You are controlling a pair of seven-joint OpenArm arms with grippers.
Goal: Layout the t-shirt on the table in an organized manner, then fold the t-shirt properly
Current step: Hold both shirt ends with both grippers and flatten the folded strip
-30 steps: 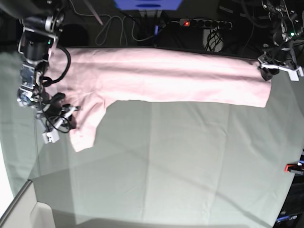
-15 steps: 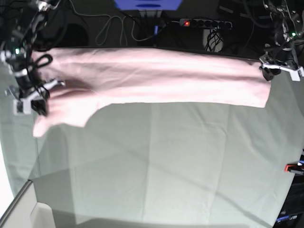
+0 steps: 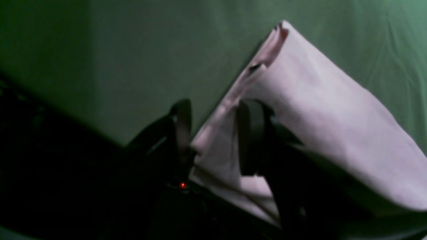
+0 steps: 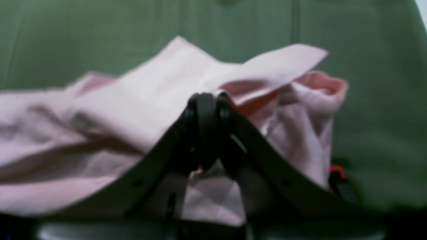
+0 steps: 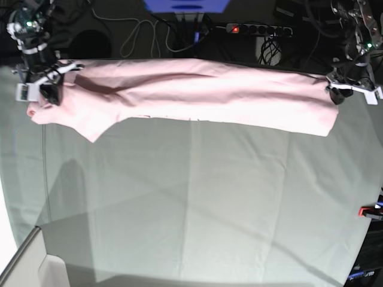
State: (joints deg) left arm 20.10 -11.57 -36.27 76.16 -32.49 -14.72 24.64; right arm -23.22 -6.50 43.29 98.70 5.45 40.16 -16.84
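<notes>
The pale pink t-shirt (image 5: 197, 95) lies stretched in a long band along the far edge of the table (image 5: 191, 197), plain side up. My right gripper (image 5: 48, 89) is at the band's left end, by the sleeve. In the right wrist view its fingertips (image 4: 206, 100) are pressed together on a fold of the t-shirt (image 4: 133, 100). My left gripper (image 5: 338, 92) is at the right end. In the left wrist view the fingers of that gripper (image 3: 216, 136) stand part open over the edge of the t-shirt, with nothing gripped.
A red clamp (image 5: 368, 210) sits at the table's right edge, and another (image 4: 337, 170) shows by the sleeve. Cables and a power strip (image 5: 257, 28) lie behind the far edge. A white ledge (image 5: 24, 263) cuts the near left corner.
My right gripper has carried the sleeve end up and back to the far left, pulling the shirt out longer and straighter. The left gripper has stayed in place.
</notes>
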